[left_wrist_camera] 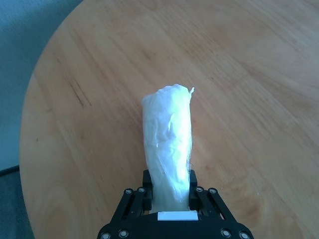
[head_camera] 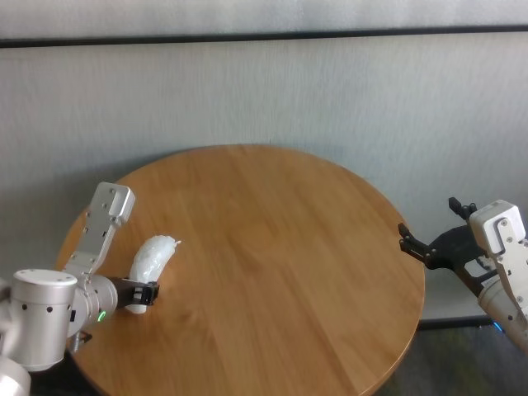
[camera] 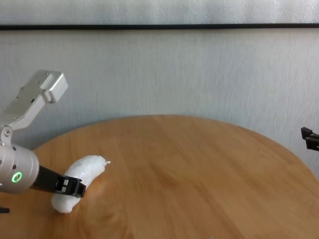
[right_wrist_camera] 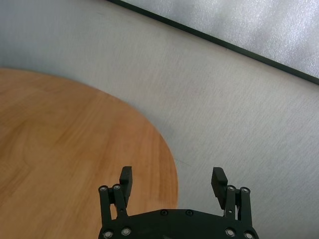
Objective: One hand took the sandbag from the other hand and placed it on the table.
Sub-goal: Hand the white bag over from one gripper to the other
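Observation:
The white lumpy sandbag (head_camera: 152, 259) is held by my left gripper (head_camera: 144, 294), the one with the green ring light, over the left side of the round wooden table (head_camera: 272, 247). The fingers (left_wrist_camera: 195, 193) are shut on the bag's near end, and its twisted tip (left_wrist_camera: 191, 90) points away from the wrist. It also shows in the chest view (camera: 79, 178) with the gripper (camera: 70, 187) on its lower end. My right gripper (head_camera: 427, 250), with the blue-cyan light, is open and empty just off the table's right edge; the right wrist view (right_wrist_camera: 173, 181) shows its spread fingers.
A pale grey wall (head_camera: 264, 99) with a dark horizontal strip stands behind the table. The table's right rim (right_wrist_camera: 169, 164) lies just under my right gripper.

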Available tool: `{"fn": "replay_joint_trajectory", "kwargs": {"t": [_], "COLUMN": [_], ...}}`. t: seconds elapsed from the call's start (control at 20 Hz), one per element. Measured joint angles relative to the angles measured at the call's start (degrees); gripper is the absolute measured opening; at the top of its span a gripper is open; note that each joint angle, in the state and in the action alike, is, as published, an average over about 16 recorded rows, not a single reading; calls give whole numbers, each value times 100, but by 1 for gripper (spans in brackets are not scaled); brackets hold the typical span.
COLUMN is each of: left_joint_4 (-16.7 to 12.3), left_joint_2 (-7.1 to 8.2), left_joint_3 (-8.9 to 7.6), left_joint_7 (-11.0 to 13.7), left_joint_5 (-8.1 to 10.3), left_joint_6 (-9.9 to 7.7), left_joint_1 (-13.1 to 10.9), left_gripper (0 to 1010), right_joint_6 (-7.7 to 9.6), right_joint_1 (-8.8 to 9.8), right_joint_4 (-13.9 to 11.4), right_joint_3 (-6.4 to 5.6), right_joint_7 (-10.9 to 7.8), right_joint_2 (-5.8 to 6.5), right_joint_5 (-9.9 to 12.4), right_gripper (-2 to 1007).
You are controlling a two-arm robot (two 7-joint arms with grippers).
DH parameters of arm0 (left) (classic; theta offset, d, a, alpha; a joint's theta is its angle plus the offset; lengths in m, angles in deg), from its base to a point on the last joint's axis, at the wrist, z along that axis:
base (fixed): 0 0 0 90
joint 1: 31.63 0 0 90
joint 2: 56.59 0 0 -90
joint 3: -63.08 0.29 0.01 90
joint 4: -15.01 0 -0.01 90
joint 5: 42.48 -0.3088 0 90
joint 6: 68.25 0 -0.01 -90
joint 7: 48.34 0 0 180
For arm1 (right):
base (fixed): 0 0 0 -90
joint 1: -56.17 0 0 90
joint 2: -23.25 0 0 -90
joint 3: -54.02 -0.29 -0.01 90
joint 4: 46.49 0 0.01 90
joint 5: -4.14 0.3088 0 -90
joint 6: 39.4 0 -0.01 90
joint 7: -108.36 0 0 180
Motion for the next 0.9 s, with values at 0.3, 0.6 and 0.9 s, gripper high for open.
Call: {"fn": "replay_joint_trajectory", "kwargs": {"t": [0.3,0.6,0.9], "left_joint_4": [6,10,-13], "left_joint_2": [-2,3,34], "left_joint_3": [0,8,21], "left_joint_7": [47,173,336], "left_joint_5": [1,-20,-94], "left_joint_6": [5,112,357], "left_joint_1": [4,3,-27], "left_gripper": [411,411,411], "right_joint_6": [0,0,0], "right_joint_1": [0,0,0], "right_joint_4": [0,0,0], "right_joint_3": [0,0,0], "right_joint_7": [0,0,0], "right_joint_2": [0,0,0], "right_joint_5": [0,0,0], "right_gripper": [1001,1001,1001]}}
